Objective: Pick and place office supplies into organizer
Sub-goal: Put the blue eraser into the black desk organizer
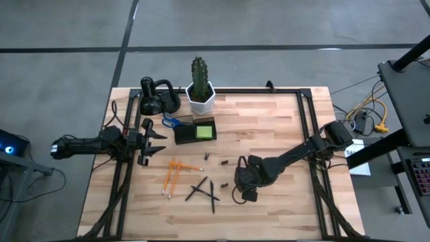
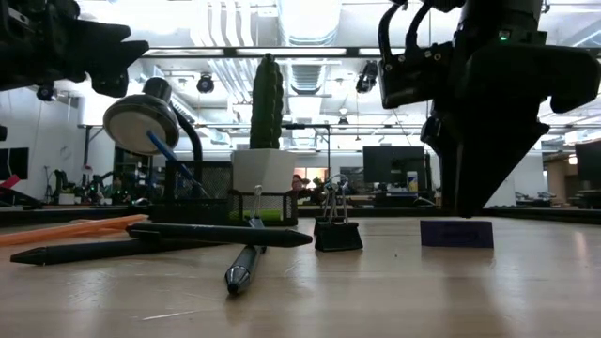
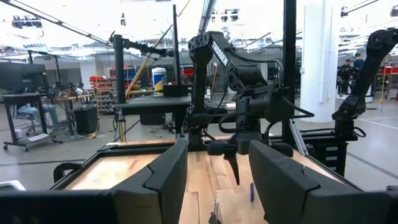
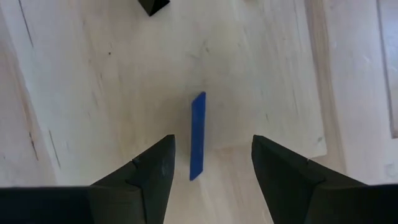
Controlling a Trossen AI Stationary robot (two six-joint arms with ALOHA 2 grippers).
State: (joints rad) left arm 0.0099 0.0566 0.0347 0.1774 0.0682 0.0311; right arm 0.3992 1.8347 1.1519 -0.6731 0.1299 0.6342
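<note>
A small purple-blue eraser-like bit [image 4: 198, 134] stands on its long edge on the wood, also seen as a purple block [image 2: 456, 233]. My right gripper [image 4: 211, 146] hangs just over it, pointing steeply down and open, one finger on either side, touching nothing. The dark organizer [image 1: 187, 132] sits at the far middle with a lime-green sticky pad [image 1: 205, 131] in it. Blue-handled scissors [image 1: 175, 122] stand in it. Orange pencils [image 1: 171, 175] and black pens [image 1: 203, 191] lie on the table. My left gripper [image 1: 153, 141] waits open at the left, held level above the table.
A white pot with a cactus [image 1: 200, 96] and a black looped gadget [image 1: 158, 97] stand at the far edge. A black binder clip [image 2: 338, 231] and tiny dark bits [image 1: 222, 162] lie near the middle. Black frame rails [image 1: 316, 175] run along both sides.
</note>
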